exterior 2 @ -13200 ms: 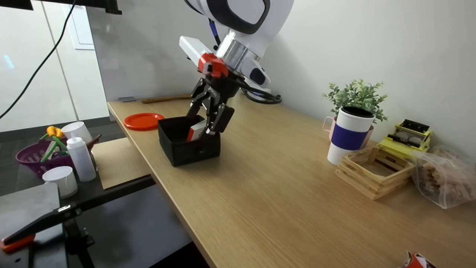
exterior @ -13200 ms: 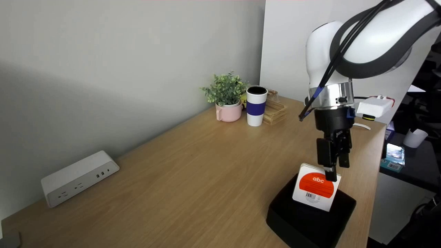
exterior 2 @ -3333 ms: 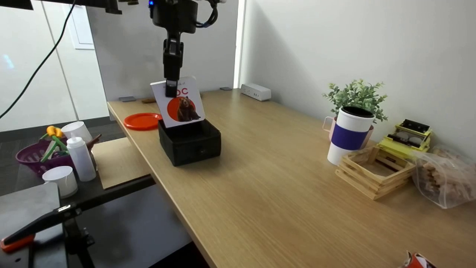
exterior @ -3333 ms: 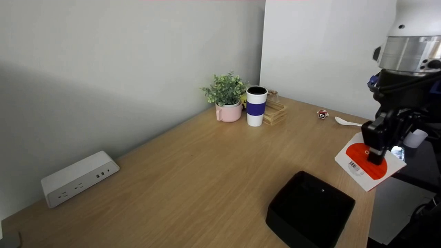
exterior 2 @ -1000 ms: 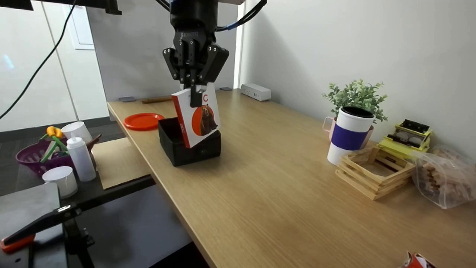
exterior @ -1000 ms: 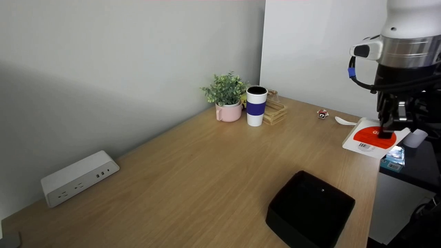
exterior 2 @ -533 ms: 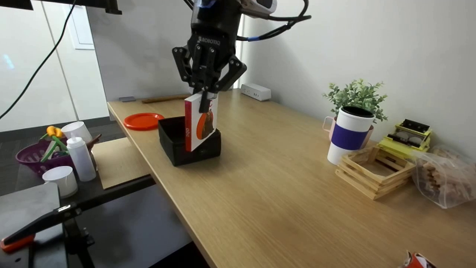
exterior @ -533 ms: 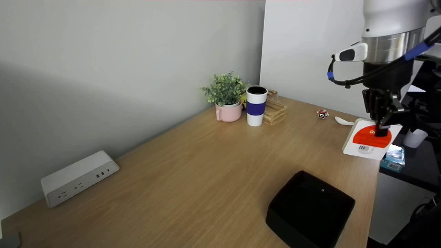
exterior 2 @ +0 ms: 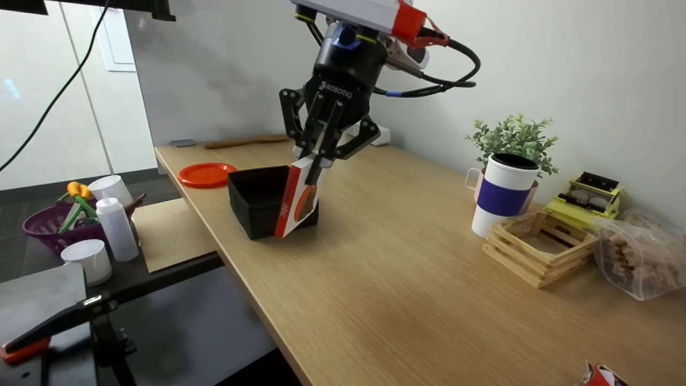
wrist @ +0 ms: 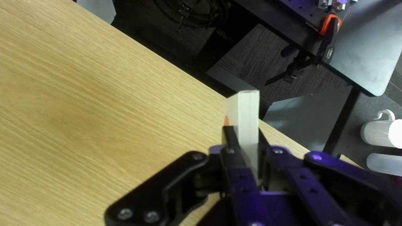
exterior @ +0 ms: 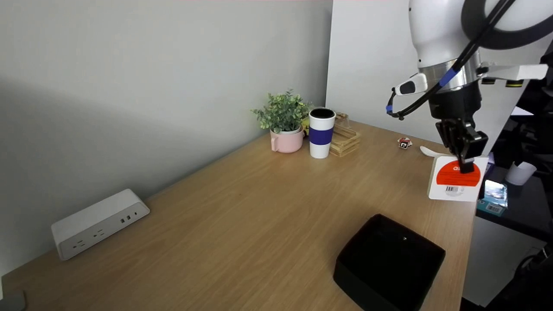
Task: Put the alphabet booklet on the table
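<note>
My gripper (exterior: 465, 166) is shut on the white alphabet booklet (exterior: 453, 192), whose orange-red circle faces that exterior view. Seen from an exterior view, the booklet (exterior 2: 292, 201) hangs tilted below the gripper (exterior 2: 308, 167), its red spine showing. In the wrist view its pale page edge (wrist: 249, 116) rises between the fingertips of the gripper (wrist: 246, 130), with the table's edge behind. The light wooden table (exterior: 259, 216) spreads beneath. Whether the booklet's lower corner touches the wood I cannot tell. A black box (exterior: 350, 285) stands on the table, partly behind the booklet in the view that shows the spine.
A white spoon (exterior: 430, 152) lies close behind the booklet. A cup with a purple band (exterior: 319, 134), a potted plant (exterior: 285, 112) and a wooden crate (exterior 2: 541, 246) stand along the wall. A red plate (exterior 2: 206, 175) sits beyond the box. The table's open edge runs nearby.
Long before, the booklet leaned inside the box below open jaws; it has since been gripped and lifted out. Over the last second, arm and booklet have swung inward over the table, turning and lowering.
</note>
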Tool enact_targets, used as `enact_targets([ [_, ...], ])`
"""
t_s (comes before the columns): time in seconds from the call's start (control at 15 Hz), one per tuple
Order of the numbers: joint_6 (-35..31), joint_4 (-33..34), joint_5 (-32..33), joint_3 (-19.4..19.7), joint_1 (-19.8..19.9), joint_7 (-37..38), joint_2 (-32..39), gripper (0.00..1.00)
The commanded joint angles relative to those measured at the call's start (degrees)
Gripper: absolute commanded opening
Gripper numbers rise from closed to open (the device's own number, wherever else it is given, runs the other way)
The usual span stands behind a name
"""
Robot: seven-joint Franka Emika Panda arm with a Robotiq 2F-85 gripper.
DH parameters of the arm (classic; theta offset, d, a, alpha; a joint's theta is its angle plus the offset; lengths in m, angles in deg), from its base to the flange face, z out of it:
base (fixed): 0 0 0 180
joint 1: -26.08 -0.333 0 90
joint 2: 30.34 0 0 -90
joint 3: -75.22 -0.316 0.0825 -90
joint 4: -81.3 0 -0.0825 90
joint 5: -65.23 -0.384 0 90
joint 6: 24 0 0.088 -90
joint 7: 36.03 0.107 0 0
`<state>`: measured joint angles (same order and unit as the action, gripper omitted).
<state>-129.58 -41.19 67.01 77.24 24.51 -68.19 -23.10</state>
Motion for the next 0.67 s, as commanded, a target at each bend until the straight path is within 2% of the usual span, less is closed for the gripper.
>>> enact_targets([
  [0.0,2.1,4.9,-1.2,-0.7,2.1,1.0,4.9,0.04],
  [0.13,1.2,5.9,-2.8,-0.7,3.2,1.9,6.4,0.04],
  [0.6,-7.9,5.8,-15.5,0.0,8.1,5.0,7.1,0.04],
])
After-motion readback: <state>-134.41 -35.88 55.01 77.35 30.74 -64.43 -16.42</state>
